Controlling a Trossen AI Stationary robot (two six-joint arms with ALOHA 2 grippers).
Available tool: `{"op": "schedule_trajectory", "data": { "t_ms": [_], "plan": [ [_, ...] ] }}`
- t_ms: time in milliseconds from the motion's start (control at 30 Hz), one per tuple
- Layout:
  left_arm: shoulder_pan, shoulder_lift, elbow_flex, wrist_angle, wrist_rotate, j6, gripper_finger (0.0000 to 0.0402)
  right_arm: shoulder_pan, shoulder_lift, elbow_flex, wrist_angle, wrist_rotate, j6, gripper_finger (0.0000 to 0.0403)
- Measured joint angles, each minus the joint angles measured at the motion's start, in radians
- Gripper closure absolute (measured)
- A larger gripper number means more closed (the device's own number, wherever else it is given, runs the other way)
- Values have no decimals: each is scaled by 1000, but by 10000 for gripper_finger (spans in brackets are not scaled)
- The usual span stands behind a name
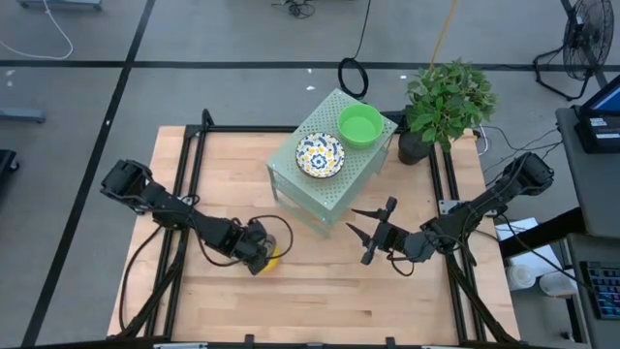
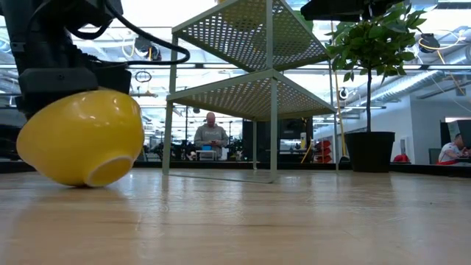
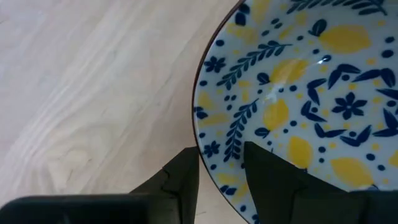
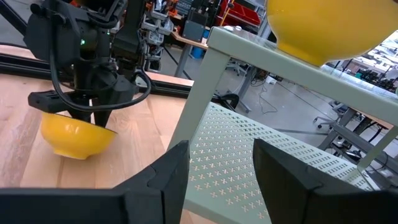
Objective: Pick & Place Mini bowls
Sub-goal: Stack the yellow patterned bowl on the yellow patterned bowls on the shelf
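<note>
My left gripper is part open around the rim of a mini bowl, yellow outside and white with a blue-and-yellow floral pattern inside, at the table's near-left middle. In the low view the bowl is tilted with its foot ring turned toward the camera. Two more mini bowls stand on top of the pale-green perforated stand: a floral one and a plain green one. My right gripper hangs open just near of the stand, holding nothing, its fingers pointing at the stand's lower shelf. My left gripper straddles the bowl's rim, with one finger outside the wall and the other inside on the patterned face. The fingers come from above, pointing down. The bowl is tilted; its lower side touches the table.
A potted plant stands at the table's far right corner beside the stand. The stand's legs rise from the wood. Bare wooden table lies near of both grippers. People sit in the room beyond.
</note>
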Motion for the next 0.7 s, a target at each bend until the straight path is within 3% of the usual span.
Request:
{"op": "schedule_trajectory", "data": {
  "t_ms": [700],
  "plan": [
    [-16, -70, 71, 45, -26, 108, 275, 0, 0, 0, -1, 0, 0, 238]
  ]
}}
